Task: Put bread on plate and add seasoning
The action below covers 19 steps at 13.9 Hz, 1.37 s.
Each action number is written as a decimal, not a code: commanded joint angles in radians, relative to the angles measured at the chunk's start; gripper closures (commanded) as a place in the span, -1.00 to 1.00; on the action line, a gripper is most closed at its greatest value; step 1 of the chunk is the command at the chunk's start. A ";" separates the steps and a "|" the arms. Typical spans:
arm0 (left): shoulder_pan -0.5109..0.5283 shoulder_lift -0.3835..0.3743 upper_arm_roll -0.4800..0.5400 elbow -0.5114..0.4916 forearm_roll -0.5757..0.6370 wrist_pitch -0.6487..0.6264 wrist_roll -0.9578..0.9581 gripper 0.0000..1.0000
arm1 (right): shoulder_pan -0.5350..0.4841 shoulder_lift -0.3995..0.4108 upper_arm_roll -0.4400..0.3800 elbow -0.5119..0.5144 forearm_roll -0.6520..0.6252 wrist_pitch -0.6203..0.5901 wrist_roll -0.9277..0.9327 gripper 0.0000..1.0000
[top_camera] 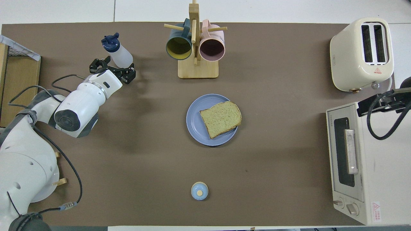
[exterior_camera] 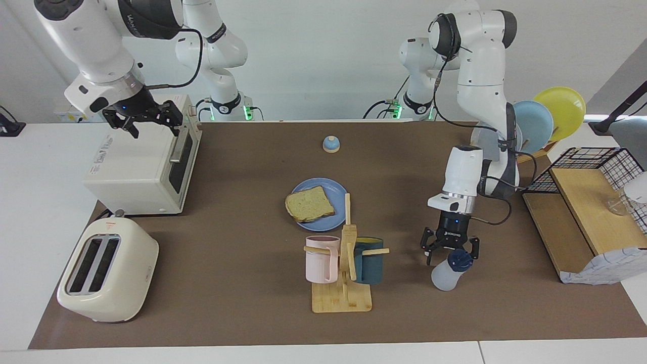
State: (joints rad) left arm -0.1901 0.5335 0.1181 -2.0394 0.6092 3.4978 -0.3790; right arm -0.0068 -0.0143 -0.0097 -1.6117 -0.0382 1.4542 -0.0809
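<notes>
- The brown-covered tabletop (exterior_camera: 237, 237) carries everything, with the two white arms at the robots' end.
- A boxy white toaster oven (exterior_camera: 144, 164) sits at the right arm's end; the right gripper (exterior_camera: 144, 117) hangs over its top, fingers spread and holding nothing.
- A cream two-slot toaster (exterior_camera: 107, 269) stands beside the oven, farther from the robots.
- A wooden mug stand (exterior_camera: 344, 273) with a pink mug (exterior_camera: 321, 258) and a dark teal mug (exterior_camera: 369, 260) stands farther from the robots than the plate.
- The round flat medium-blue plate (exterior_camera: 323, 203) lies mid-table, and the square slice of tan toast with a brown crust (exterior_camera: 309, 203) rests on it, one corner overhanging the rim.
- The left gripper (exterior_camera: 450, 245) is low at the left arm's end, fingers wide open, just beside the bottle and gripping nothing.
- The small translucent white bottle with a navy cap (exterior_camera: 450, 270) stands upright on the tabletop there, cap up.
- A small blue-domed bell (exterior_camera: 331, 144) sits nearer the robots than the plate.
</notes>
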 commanded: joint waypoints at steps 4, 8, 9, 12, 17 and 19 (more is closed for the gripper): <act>-0.063 -0.257 -0.002 -0.281 0.027 -0.051 -0.015 -1.00 | -0.015 -0.010 0.007 -0.007 0.023 -0.006 -0.023 -1.00; -0.189 -0.283 -0.031 -0.248 0.021 -0.293 -0.050 -1.00 | -0.015 -0.010 0.007 -0.007 0.023 0.000 -0.022 -1.00; -0.201 -0.283 -0.038 -0.231 0.021 -0.322 -0.093 -1.00 | -0.015 -0.007 0.007 -0.002 0.023 0.006 -0.022 -1.00; -0.204 -0.283 -0.084 -0.176 -0.029 -0.455 -0.132 -1.00 | -0.015 -0.009 0.007 -0.007 0.023 0.009 -0.022 -1.00; -0.201 -0.282 -0.172 0.010 -0.230 -0.794 -0.118 -1.00 | -0.012 -0.007 0.007 -0.001 0.023 0.000 -0.022 -1.00; -0.200 -0.282 -0.186 0.109 -0.328 -0.964 -0.043 -1.00 | -0.013 -0.010 0.007 -0.008 0.023 0.006 -0.022 -1.00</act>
State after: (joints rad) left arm -0.3970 0.2599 -0.0517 -2.0127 0.3601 2.6789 -0.4849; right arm -0.0064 -0.0144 -0.0091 -1.6115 -0.0340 1.4552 -0.0809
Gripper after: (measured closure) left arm 0.000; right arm 0.000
